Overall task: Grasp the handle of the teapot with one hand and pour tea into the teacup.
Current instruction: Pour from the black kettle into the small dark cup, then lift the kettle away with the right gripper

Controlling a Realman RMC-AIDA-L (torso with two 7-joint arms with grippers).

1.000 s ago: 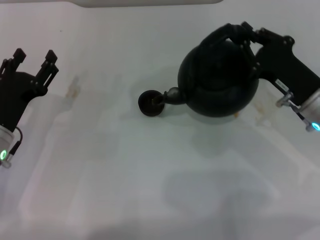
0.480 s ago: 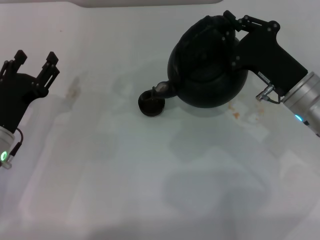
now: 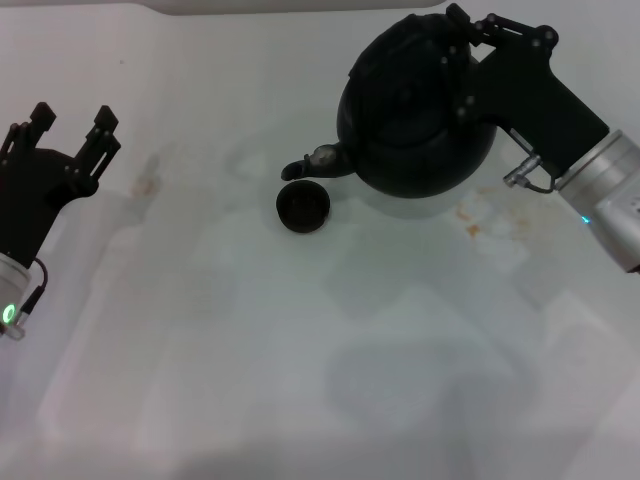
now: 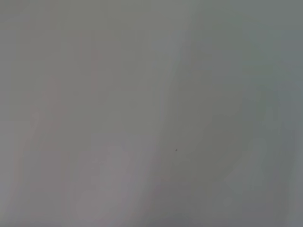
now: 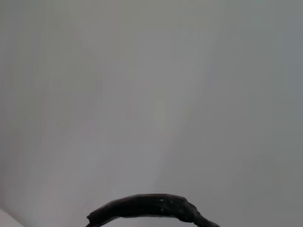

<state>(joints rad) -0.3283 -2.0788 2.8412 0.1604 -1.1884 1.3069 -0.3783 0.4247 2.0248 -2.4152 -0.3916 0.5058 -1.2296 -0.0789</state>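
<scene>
On the left of the head view we see the left claw (image 3: 70, 125) hovering over the white desk (image 3: 300, 380), its fingers spread and holding nothing. Near the middle sits the teacup (image 3: 303, 206), with the spout tip just above its rim. The teapot (image 3: 415, 115) hangs tilted, lifted by the right claw (image 3: 480, 50), clamped on the handle (image 5: 149, 208). Only the right wrist view shows that handle's ribbed arc. We read no writing anywhere.

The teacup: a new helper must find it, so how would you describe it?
Start at the big round black teapot that the right gripper holds up by its handle. Just below its spout sits the teacup, alone on the white table. It is tiny, black, bowl-shaped, handleless.
</scene>
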